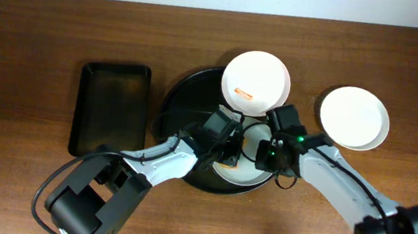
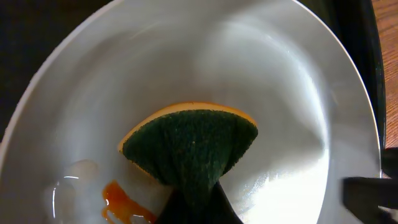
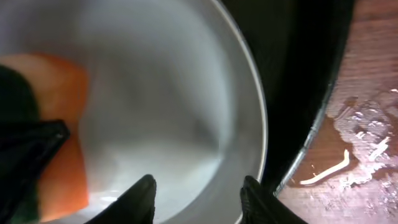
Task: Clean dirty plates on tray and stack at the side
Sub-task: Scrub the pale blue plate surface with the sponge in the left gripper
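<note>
The round black tray point(image 1: 182, 106) holds a pale plate point(image 1: 246, 176) at its near side, and both grippers are over that plate. My left gripper point(image 1: 229, 147) is shut on a green and orange sponge point(image 2: 189, 146), which presses on the plate point(image 2: 261, 81) beside an orange smear point(image 2: 124, 202). My right gripper point(image 3: 199, 196) is open, with one finger on each side of the plate's rim point(image 3: 252, 124). A second white plate point(image 1: 255, 83) with an orange smear sits on the tray's far rim. A third white plate point(image 1: 354, 117) lies on the table to the right.
A smaller rectangular black tray point(image 1: 112, 109) sits left of the round tray. Water is spilled on the wooden table point(image 3: 367, 137) just outside the tray's rim point(image 3: 311, 137). The two arms lie close together over the near plate.
</note>
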